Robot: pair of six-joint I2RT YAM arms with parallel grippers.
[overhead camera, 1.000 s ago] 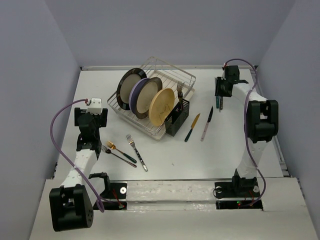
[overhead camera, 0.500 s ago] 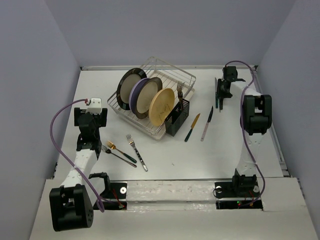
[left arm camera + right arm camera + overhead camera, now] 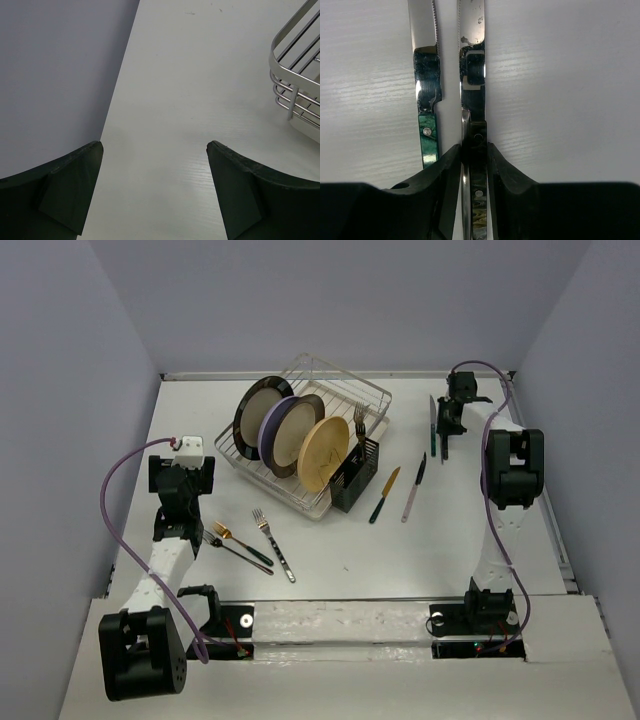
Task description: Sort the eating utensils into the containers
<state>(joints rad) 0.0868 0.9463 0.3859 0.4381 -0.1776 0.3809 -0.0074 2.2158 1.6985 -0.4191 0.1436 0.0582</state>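
Note:
My right gripper [image 3: 446, 433] is at the back right of the table. In the right wrist view it [image 3: 474, 147] is shut on the dark handle of a table knife [image 3: 472, 75]. A second knife [image 3: 427, 100] with a green handle lies right beside it, and it also shows in the top view [image 3: 432, 426]. The black cutlery holder [image 3: 355, 478] stands at the rack's front corner with a fork [image 3: 359, 420] in it. Two knives [image 3: 384, 494] [image 3: 414, 487] lie to the right of the holder. Three forks [image 3: 272, 543] lie near my left gripper [image 3: 180, 483], which is open and empty [image 3: 155, 145].
The silver wire dish rack [image 3: 330, 390] holds four upright plates [image 3: 295, 430] at the middle back, and its corner shows in the left wrist view [image 3: 295, 75]. The left wall runs close to the left gripper. The table's back edge is just beyond the right gripper.
The right arm's elbow has swung inward and the right gripper has shifted slightly at the two back-right knives. The left arm has not moved.

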